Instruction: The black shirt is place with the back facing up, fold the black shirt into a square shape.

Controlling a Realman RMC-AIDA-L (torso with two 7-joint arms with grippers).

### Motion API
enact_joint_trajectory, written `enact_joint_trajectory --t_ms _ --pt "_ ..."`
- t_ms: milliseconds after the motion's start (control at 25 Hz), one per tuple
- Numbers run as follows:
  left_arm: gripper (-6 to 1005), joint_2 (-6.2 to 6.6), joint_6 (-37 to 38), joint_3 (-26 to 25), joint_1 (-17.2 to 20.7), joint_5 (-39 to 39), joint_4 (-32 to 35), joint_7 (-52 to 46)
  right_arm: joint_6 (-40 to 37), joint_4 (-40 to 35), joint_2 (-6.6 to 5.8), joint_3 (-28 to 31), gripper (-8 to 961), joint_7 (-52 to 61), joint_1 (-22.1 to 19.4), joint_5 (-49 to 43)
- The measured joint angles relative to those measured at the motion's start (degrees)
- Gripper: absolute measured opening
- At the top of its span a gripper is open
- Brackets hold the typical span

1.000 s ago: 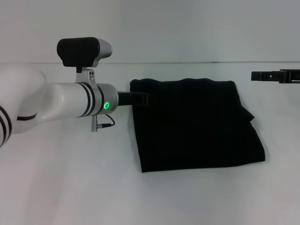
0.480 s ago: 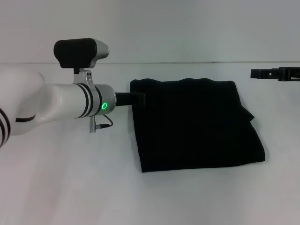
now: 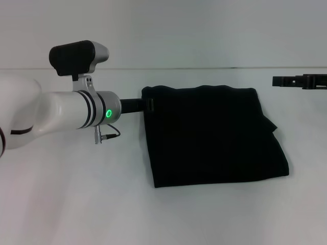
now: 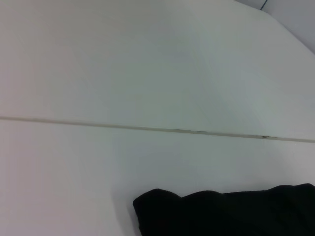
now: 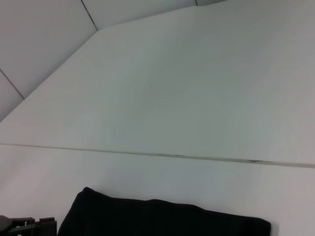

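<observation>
- Head view: we see the soft black cloth shirt lying flat on the white table, folded into a rough rectangle, plain side up, a little right of centre. Its edge toward 3 o'clock is uneven, with a layer sticking out below the upper corner.
- Head view: our white left arm, with a green ring light and a black camera housing on top, reaches in from 9 o'clock. The black left gripper sits at the shirt's corner toward 10 o'clock, touching or overlapping the cloth edge; black on black, so we cannot tell how far its fingers are parted or whether they hold the cloth.
- Head view: the black right gripper hangs at 2 o'clock, well apart from the shirt and beyond its far right corner. We cannot tell how wide its fingers stand; nothing hangs from it.
- Left wrist view: we see the shirt's rounded far edge on the white table, with a thin seam line beyond it.
- Right wrist view: the shirt's far edge spans the low part of the picture, and the left gripper shows at the shirt's corner.
</observation>
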Motion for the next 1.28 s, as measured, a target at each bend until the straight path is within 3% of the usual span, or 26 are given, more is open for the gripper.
enact_joint_trajectory --t_ms 520,640,840,1080,1280 --pt "388 -0.30 0.08 0.35 0.01 -0.13 -0.96 -0.07 -0.22 -0.12 0.05 0.00 926 -0.22 -0.09 0.00" --pt "597 -0.31 0.12 0.59 -0.36 -0.13 -1.51 -0.07 -0.21 -0.22 0.04 0.01 926 -0.22 -0.04 0.00" --pt "754 -0.28 0.28 0.73 -0.53 0.12 -1.54 0.59 -0.06 -0.24 0.04 -0.08 927 -0.21 -0.01 0.00" --pt "547 -0.13 0.36 0.87 -0.42 0.15 -1.06 1.58 -0.06 -0.40 0.04 -0.09 927 -0.20 0.06 0.00" --pt "302 -0.02 0.36 0.88 -0.44 0.15 -1.05 1.57 0.06 -0.43 0.04 -0.09 927 -0.20 0.14 0.00"
